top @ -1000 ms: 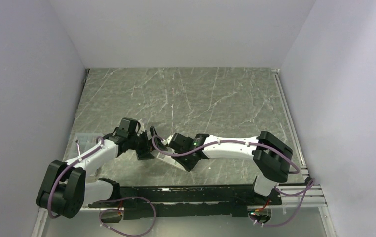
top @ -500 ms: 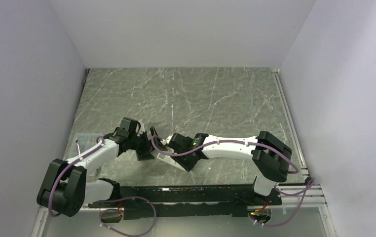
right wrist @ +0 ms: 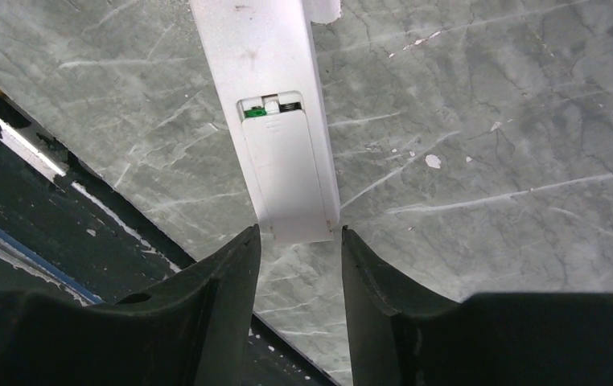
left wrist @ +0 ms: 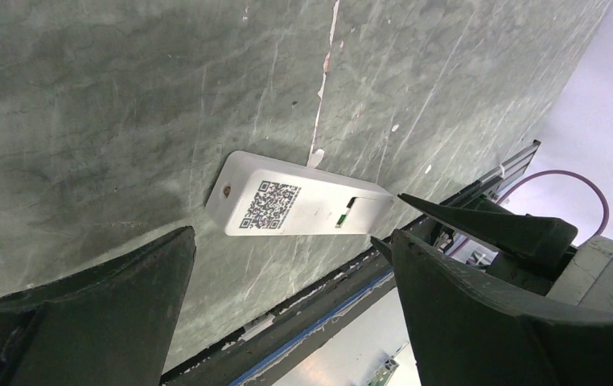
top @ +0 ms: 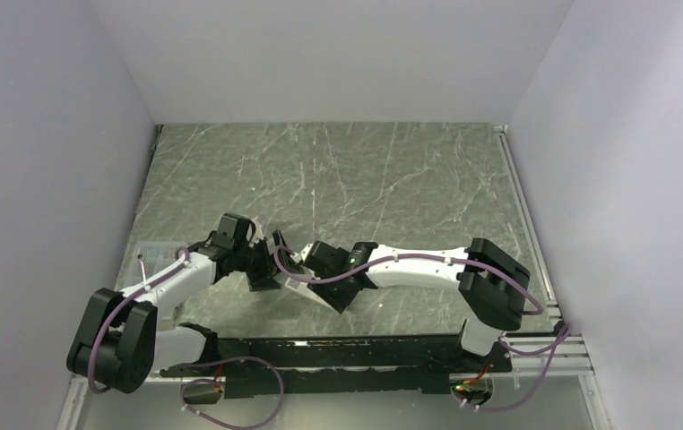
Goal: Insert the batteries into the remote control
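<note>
Top view: both arms reach in low and meet just ahead of their bases. The left hand (top: 264,271) and right hand (top: 295,267) sit nearly nose to nose over the remote (top: 313,294), a white sliver on the desk (top: 365,179) close to the black rail (top: 365,344) at the near edge. Neither hand can be read at this size. Left wrist view: the remote (left wrist: 299,205) lies face down with its QR label (left wrist: 271,203) up. The left hand (left wrist: 291,241) is not touching it; its fingers (left wrist: 86,314) stand wide apart and hold nothing. A green fleck shows at the slot. Right wrist view: the cover (right wrist: 283,169) sits on the remote's back, just short of fully closed. A narrow gap at its top shows the green battery (right wrist: 263,112) and a dark spring. No orange one shows in any view; presumably it is under the cover. The right hand (right wrist: 299,233) brackets the remote's near end, fingers (right wrist: 215,314) about a remote's width apart; whether they are pinching or only flanking cannot be told. Judgement: loading looks done or nearly so, and what remains is sliding the cover shut. Room: the rail is close on the near side and the two hands crowd each other, so free desk lies on the far side.
</note>
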Controlling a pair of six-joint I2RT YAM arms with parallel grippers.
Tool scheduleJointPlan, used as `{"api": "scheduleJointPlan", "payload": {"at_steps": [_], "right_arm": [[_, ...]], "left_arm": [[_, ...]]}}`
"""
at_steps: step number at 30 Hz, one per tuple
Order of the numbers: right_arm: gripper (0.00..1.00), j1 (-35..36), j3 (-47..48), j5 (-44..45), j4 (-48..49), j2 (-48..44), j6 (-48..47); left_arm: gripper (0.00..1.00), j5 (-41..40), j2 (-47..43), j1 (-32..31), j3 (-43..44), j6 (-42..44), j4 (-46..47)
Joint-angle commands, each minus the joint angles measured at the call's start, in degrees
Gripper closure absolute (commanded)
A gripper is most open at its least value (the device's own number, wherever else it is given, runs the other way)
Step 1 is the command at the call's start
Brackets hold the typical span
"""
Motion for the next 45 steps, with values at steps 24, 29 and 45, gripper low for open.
{"api": "scheduleJointPlan", "payload": {"at_steps": [24,29,45], "right_arm": [[0.89,0.3,1.0,4.1,6.7,-4.0,14.3],[0.98,0.3,1.7,5.0,6.8,-1.6,14.8],[1.0,0.3,3.5,3.4,6.5,3.1,14.0]], "left_arm": [[0.02,-0.2,-0.9,-0.3,0.8,1.6,-0.1],[0.02,-0.2,-1.2,-0.3,0.7,1.5,-0.1],[0.02,-0.1,-0.6,-0.3,0.7,1.9,0.1]]}}
